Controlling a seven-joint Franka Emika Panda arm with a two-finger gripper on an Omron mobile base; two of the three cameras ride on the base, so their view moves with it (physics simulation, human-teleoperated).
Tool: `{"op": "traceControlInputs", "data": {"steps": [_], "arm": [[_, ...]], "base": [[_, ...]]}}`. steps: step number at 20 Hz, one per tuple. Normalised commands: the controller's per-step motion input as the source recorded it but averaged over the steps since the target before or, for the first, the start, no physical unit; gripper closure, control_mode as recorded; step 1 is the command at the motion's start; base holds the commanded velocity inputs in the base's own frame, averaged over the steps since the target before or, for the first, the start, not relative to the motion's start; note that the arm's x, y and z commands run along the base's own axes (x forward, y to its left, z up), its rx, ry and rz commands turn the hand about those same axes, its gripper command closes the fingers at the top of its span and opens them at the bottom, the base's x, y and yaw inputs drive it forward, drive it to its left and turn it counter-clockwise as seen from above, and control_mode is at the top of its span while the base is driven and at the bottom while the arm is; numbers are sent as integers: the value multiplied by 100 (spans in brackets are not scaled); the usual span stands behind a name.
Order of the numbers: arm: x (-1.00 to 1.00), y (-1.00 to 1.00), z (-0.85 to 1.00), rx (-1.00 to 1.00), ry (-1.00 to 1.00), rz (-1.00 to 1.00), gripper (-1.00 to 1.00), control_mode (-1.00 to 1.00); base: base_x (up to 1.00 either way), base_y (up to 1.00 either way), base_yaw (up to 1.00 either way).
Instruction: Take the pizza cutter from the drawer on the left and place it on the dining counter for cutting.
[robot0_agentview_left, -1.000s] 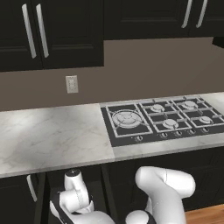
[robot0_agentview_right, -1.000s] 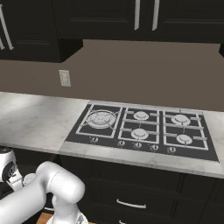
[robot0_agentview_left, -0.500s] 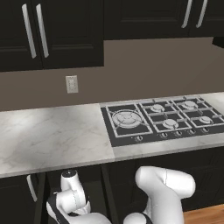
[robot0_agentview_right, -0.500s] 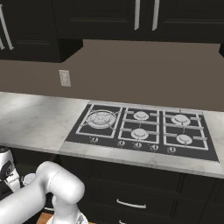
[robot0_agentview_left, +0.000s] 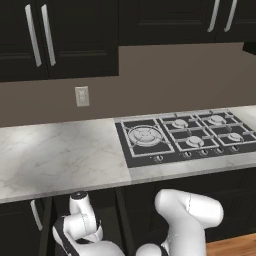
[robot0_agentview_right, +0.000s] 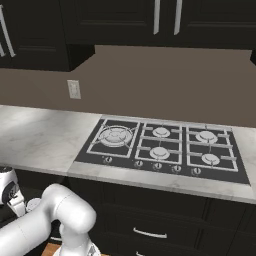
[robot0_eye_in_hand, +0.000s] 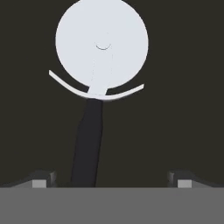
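1. My gripper (robot0_eye_in_hand: 111, 178) is spread wide with nothing in it. In the hand view its two dark fingertips (robot0_eye_in_hand: 43, 178) rise at the bottom, one far to each side, so there is room for a handle to pass between them.

2. The pizza cutter (robot0_eye_in_hand: 98, 83) lies flat directly ahead of my gripper, on the dark floor of the drawer (robot0_eye_in_hand: 183, 87). Its round silver-white wheel is towards the top of the hand view, and its black handle runs down towards the gap between my fingertips, nearer the left one. I judge I am lined up along the tool so the jaws can shut across the narrow handle, not across the wide blade.

3. I cannot tell whether my fingertips touch the drawer floor or hang above it. The handle is not yet pinched.

4. From the base views, my arm (robot0_agentview_left: 187, 215) is folded low beneath the edge of the marble counter (robot0_agentview_left: 55, 155), reaching down to the left, because the drawer sits below that top.

5. The black gas stove (robot0_agentview_left: 185, 137) is set into this counter to the right, well clear of my reach.

6. My next move, I judge, is to centre on the handle, close, and lift it out.
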Motion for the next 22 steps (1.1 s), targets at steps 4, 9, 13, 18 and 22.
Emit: {"op": "traceControlInputs", "data": {"steps": [4,9,13,18,22], "arm": [[14,2,0,0,0,0,-100,-100],[6,0,0,0,0,0,-100,-100],[0,0,-9,0,0,0,-100,-100],[0,0,-13,0,0,0,-100,-100],[0,0,-13,0,0,0,-100,-100]], "base": [[0,0,0],[0,0,0],[0,0,0],[0,0,0],[0,0,0]]}}
